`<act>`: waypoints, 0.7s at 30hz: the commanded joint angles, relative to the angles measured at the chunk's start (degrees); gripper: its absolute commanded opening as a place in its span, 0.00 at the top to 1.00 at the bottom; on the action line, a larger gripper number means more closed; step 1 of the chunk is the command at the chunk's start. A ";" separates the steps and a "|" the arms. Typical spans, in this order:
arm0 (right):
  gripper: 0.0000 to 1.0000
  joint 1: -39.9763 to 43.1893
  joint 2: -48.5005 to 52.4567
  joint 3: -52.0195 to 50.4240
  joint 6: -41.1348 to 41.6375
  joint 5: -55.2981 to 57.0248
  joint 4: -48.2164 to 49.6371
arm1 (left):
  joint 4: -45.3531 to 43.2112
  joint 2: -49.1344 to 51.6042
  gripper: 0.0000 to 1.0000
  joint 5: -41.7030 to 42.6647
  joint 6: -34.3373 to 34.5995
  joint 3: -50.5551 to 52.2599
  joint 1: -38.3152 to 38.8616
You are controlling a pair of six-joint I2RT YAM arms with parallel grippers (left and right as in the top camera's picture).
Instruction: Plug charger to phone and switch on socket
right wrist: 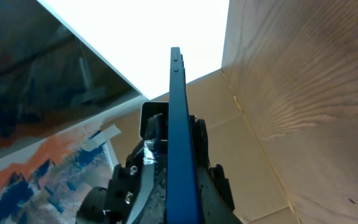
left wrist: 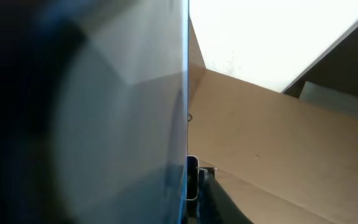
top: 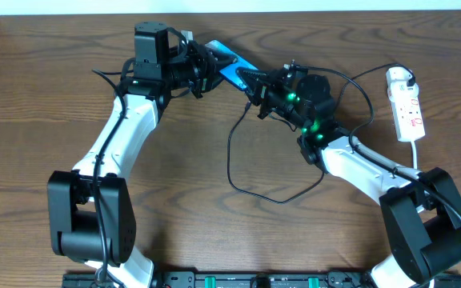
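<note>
The phone (top: 235, 69), blue, is held off the table between both grippers at the back centre. My left gripper (top: 206, 70) is closing on its left end; in the left wrist view the phone (left wrist: 123, 112) fills the left half beside my finger (left wrist: 194, 199). My right gripper (top: 261, 92) is shut around its right end; the right wrist view shows the phone (right wrist: 178, 124) edge-on between my fingers (right wrist: 179, 186). The charger cable (top: 230, 160) hangs below the right gripper, loops over the table and runs to the socket (top: 409, 112) at the far right. Its connector tip is hidden.
The socket's white lead (top: 418, 156) runs toward my right arm's base. The cable loop lies on the wooden table (top: 38, 120) between the arms. A brown cardboard wall (right wrist: 253, 155) stands beyond the table in the wrist views.
</note>
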State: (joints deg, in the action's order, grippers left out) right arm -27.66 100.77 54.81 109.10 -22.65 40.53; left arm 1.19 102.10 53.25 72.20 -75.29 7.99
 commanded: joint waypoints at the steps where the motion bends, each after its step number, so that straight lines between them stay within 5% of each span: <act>1: 0.99 -0.90 -0.46 0.76 1.18 -0.83 -0.39 | -0.94 -0.31 0.80 0.28 -0.28 -0.59 0.20; 21: 0.99 -0.79 -0.46 0.76 7.26 -1.66 1.68 | -7.63 -0.31 0.80 -4.76 0.63 -0.59 0.09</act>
State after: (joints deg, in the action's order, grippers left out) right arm -27.70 100.77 54.83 115.04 -21.30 42.35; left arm -3.31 102.10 50.70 72.27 -75.11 8.34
